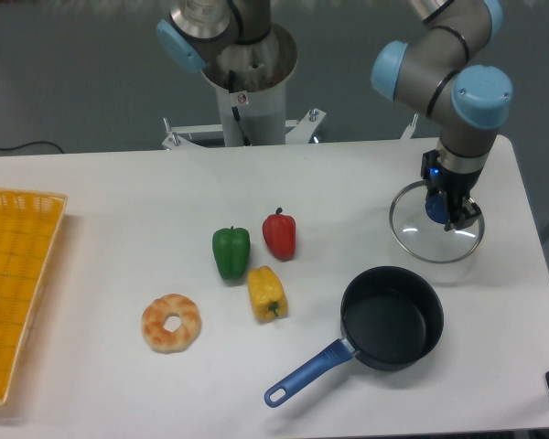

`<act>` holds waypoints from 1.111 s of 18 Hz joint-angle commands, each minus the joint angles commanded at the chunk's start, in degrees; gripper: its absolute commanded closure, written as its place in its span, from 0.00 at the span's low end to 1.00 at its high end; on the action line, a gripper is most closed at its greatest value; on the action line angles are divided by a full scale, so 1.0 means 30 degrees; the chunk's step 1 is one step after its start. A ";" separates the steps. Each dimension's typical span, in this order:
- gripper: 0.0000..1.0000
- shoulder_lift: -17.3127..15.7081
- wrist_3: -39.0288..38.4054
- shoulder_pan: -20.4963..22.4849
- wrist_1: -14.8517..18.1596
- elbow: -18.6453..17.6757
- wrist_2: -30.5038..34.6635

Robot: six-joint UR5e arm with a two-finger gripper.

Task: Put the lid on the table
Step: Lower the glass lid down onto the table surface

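the lid [436, 226] is sitting over the right-hand part of the table [119, 210], just beyond the dark saucepan [392, 316] and near the table's right edge. its clear glass disc and thin silver rim are reading almost flat against the white surface, but it is still being held above it; the view is not letting me tell how far. it is off the pan and over bare tabletop, which is where the task is wanting it, and it is being carried by its blue centre knob because that is the only part a two-finger tool can get hold of without slipping on glass.

the gripper [444, 208] is pointing straight down over the middle of the lid, its fingers closed in around the knob and seemingly pinching it. there is little gap between them, only the width of the knob itself.

further out, the saucepan's blue handle is pointing toward the front edge. a green pepper [231, 251], a red pepper [279, 233] and a yellow pepper [266, 293] are clustering near the middle, with a doughnut [171, 322] to their left. a yellow mesh tray [14, 283] is lying at the far left edge.

my judgement: the lid is still being lowered, with setting down, releasing and lifting away remaining.
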State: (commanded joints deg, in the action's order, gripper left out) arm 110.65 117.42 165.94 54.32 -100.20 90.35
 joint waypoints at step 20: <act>0.46 0.0499 0.0381 0.0146 -0.2314 -0.1582 -0.0059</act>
State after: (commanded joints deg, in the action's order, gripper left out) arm 112.15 118.56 166.38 47.37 -104.94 90.18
